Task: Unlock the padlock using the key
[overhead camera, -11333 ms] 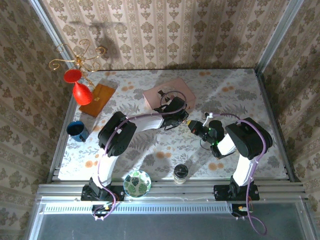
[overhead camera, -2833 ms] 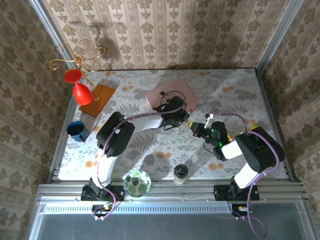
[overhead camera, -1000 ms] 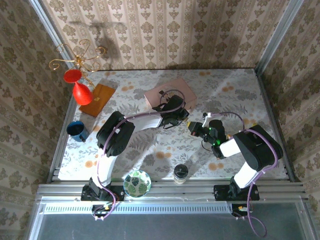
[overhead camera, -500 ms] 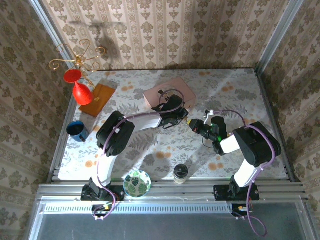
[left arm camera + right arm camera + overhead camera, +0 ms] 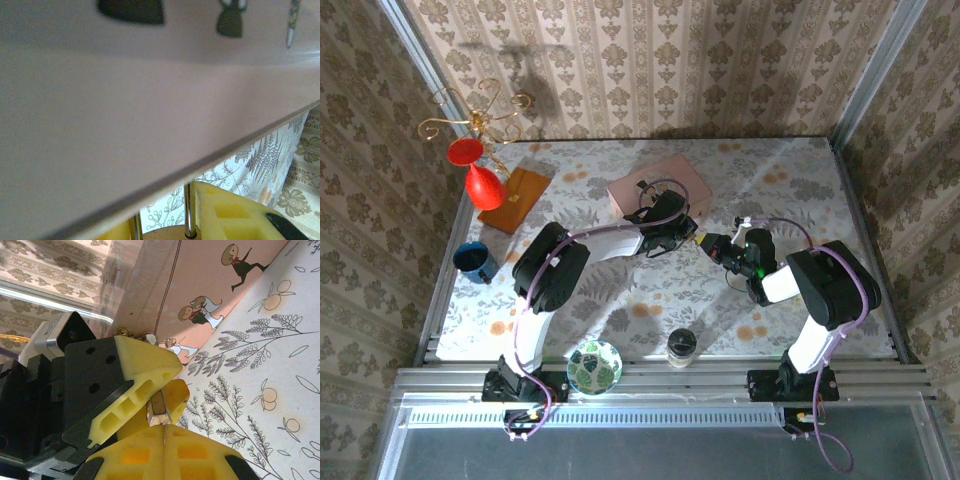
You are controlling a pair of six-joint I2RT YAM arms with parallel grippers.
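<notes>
The padlock (image 5: 167,234) sits just right of the table's middle, pinched in the left gripper (image 5: 686,231), whose jaws are closed only partway and have the small brass body between them. Its shackle legs rise to the edge of the pink box (image 5: 658,185); whether they pass through a hasp I cannot tell. Starting at the near edge, a patterned bowl (image 5: 594,366) and a lidded jar (image 5: 681,345) stand at about 6 o'clock on the flowered table (image 5: 620,295), well apart from the work. Further in, the right gripper (image 5: 163,432) is closed tight on the key (image 5: 158,412), whose metal end points toward the left gripper. Over the last second this gripper has swung up from about 5 o'clock of the padlock to about 4 o'clock, and it is now just beside it, while the left gripper has held its place at the box's front corner. So the key looks to be at the padlock and, as far as I can judge, already inserted. The keyhole is hidden, so how far in the key sits I cannot tell. The box lies behind both grippers, at 12 o'clock.
</notes>
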